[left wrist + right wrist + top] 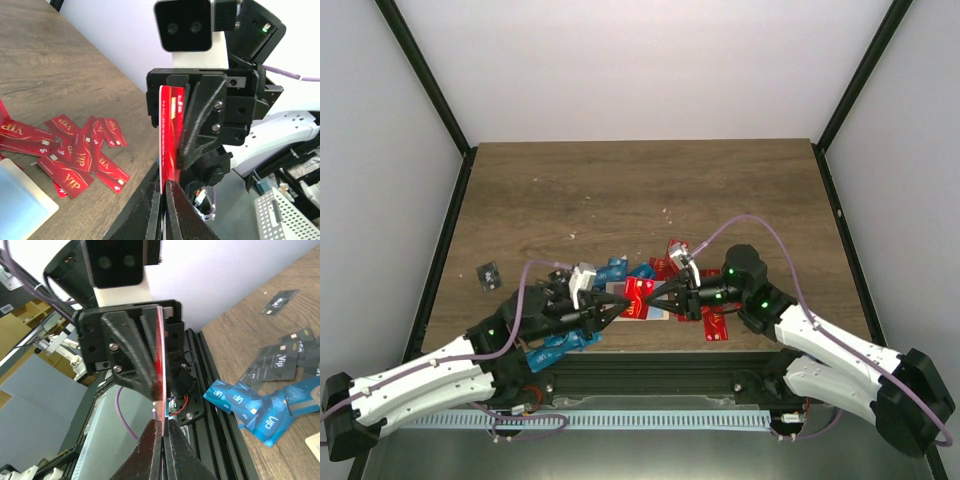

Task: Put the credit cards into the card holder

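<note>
Your left gripper (164,189) clamps one edge of the thin red rectangular card (170,125) | your right gripper (162,426) clamps its opposite edge | pale flat oblong card holder (22,206) lies on brown wooden table (640,190) just below.

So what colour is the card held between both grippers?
Red; the card shows best in the top external view.

The holder (20,200) is cut off by the left wrist view's bottom-left corner. The red card (170,125) shows only partly (fingers (200,120) cover both ends). The black card's (489,275) markings are too small to read in the top external view.
</note>
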`<state>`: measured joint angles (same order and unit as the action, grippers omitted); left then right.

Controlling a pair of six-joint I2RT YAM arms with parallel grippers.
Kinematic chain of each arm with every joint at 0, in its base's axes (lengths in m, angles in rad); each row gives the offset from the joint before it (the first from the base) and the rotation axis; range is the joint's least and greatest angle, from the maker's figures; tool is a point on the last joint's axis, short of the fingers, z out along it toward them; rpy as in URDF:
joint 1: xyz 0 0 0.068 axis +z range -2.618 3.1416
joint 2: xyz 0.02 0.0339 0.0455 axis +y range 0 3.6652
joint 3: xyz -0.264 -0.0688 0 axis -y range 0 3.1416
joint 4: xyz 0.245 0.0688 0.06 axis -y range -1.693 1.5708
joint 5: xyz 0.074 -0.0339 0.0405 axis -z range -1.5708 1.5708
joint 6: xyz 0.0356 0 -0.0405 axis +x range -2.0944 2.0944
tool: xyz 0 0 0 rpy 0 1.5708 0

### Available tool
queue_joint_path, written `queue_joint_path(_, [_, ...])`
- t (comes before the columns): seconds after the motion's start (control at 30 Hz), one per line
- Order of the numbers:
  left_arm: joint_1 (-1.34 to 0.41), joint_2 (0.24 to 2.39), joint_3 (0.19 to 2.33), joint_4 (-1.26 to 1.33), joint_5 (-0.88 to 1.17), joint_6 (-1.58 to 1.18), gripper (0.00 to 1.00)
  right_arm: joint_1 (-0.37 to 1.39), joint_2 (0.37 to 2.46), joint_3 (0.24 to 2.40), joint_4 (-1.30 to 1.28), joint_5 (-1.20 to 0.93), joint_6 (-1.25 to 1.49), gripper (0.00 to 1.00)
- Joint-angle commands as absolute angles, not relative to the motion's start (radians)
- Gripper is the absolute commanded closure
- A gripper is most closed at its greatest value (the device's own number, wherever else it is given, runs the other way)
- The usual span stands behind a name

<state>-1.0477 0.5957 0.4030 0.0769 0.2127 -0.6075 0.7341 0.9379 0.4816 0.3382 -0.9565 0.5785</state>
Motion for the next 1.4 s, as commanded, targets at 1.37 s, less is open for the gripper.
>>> queue_joint_path(1.37, [-0.698, 1.183, 0.294, 0.3, 0.461, -0.79, 0.96, 0.73, 1.405, 0.569, -0.077, -0.212, 0.604, 0.83])
